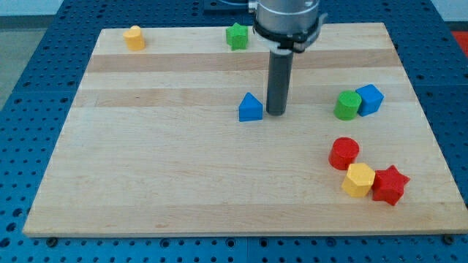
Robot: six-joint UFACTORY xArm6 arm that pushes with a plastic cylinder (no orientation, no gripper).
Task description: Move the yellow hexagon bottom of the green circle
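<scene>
The yellow hexagon (358,180) lies near the view's bottom right, touching a red star (389,185) on its right and a red circle (344,153) just above its left. The green circle (347,105) sits higher on the right side, touching a blue block (370,99). My tip (276,112) rests on the board near the middle, just right of a blue triangle-topped block (250,108). It is well to the left of the green circle and up-left of the yellow hexagon.
A second yellow block (134,37) sits at the top left corner of the wooden board (146,175). A green star (236,36) sits at the top edge, left of the arm's body. Blue perforated table surrounds the board.
</scene>
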